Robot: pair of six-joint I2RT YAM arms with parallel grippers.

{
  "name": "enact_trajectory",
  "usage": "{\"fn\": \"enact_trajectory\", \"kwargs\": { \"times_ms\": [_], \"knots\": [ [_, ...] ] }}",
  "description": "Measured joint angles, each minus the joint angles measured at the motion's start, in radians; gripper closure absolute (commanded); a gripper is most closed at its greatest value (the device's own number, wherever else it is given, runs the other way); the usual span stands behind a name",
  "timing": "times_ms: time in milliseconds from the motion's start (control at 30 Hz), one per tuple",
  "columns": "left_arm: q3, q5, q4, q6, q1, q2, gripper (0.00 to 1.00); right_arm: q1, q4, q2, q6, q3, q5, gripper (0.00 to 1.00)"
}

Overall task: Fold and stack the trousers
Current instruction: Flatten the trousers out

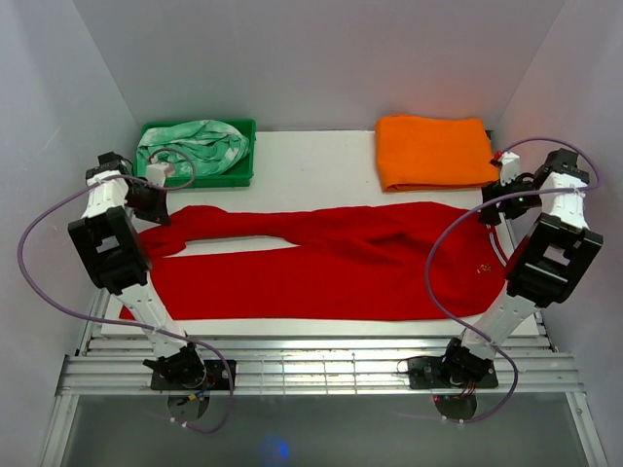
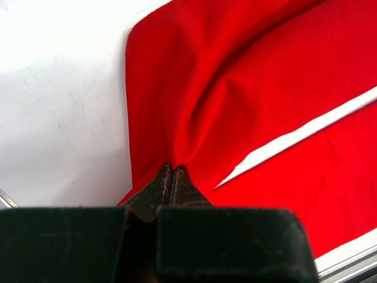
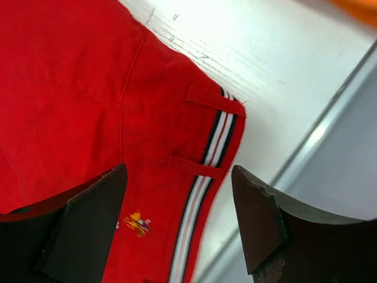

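Observation:
The red trousers (image 1: 341, 263) lie spread across the white table, legs to the left and waist to the right. My left gripper (image 1: 156, 209) is at the upper leg's end. In the left wrist view it (image 2: 171, 168) is shut, and the red cloth (image 2: 247, 88) puckers into its tips. My right gripper (image 1: 496, 199) hovers over the waist end. The right wrist view shows it (image 3: 177, 171) open, its fingers (image 3: 94, 218) on either side of the striped waistband (image 3: 215, 141) and a belt loop, with nothing held.
A folded orange cloth (image 1: 433, 151) lies at the back right. A green bin (image 1: 251, 146) at the back left holds mint green patterned cloth (image 1: 195, 146). White walls enclose the table (image 1: 311, 161) on three sides; a metal rail runs along the near edge.

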Motion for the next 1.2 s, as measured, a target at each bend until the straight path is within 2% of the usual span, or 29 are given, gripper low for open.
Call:
{"fn": "enact_trajectory", "kwargs": {
  "times_ms": [200,267,333,367,433,467,500,600,767,800,833,867,933,967,1067,1133,1200],
  "knots": [
    [-0.082,-0.032,0.054,0.048,-0.003,-0.024,1.0,0.0,0.11,0.053,0.205,-0.101,0.001,0.17],
    [-0.089,-0.037,0.061,0.058,-0.003,-0.024,1.0,0.0,0.134,0.096,0.245,-0.097,-0.008,0.19],
    [-0.094,-0.044,0.072,0.064,-0.004,-0.024,1.0,0.0,0.146,0.144,0.282,-0.087,-0.018,0.31],
    [-0.095,-0.045,0.077,0.067,-0.004,-0.024,1.0,0.0,0.15,0.167,0.292,-0.083,-0.023,0.52],
    [-0.098,-0.048,0.086,0.073,-0.005,-0.024,1.0,0.0,0.15,0.198,0.304,-0.084,-0.033,0.67],
    [-0.103,-0.049,0.092,0.077,-0.005,-0.025,1.0,-0.001,0.152,0.202,0.299,-0.091,-0.037,0.83],
    [-0.109,-0.051,0.097,0.08,-0.005,-0.027,1.0,-0.001,0.151,0.198,0.292,-0.099,-0.041,0.91],
    [-0.149,-0.053,0.108,0.107,-0.005,-0.054,1.0,-0.011,0.154,0.142,0.241,-0.166,-0.042,0.92],
    [-0.251,-0.061,0.119,0.18,-0.005,-0.15,1.0,-0.062,0.085,-0.05,0.037,-0.355,0.016,0.92],
    [-0.28,-0.063,0.121,0.198,-0.005,-0.18,1.0,-0.075,0.063,-0.121,-0.035,-0.414,0.041,0.75],
    [-0.306,-0.065,0.122,0.212,-0.005,-0.208,1.0,-0.089,0.059,-0.131,-0.045,-0.422,0.043,0.75],
    [-0.331,-0.068,0.122,0.231,-0.005,-0.235,1.0,-0.104,0.044,-0.18,-0.113,-0.463,0.068,0.46],
    [-0.374,-0.074,0.127,0.261,-0.005,-0.278,1.0,-0.116,0.004,-0.25,-0.203,-0.513,0.118,0.03],
    [-0.392,-0.076,0.13,0.274,-0.005,-0.294,1.0,-0.119,-0.021,-0.265,-0.243,-0.517,0.128,0.1],
    [-0.435,-0.084,0.148,0.309,-0.005,-0.319,1.0,-0.131,-0.106,-0.25,-0.315,-0.436,0.107,0.1],
    [-0.441,-0.087,0.159,0.32,-0.005,-0.319,1.0,-0.137,-0.189,-0.172,-0.306,-0.259,0.061,0.08],
    [-0.442,-0.087,0.171,0.327,-0.005,-0.319,1.0,-0.137,-0.219,-0.071,-0.266,-0.038,-0.007,0.01]
  ]
}}
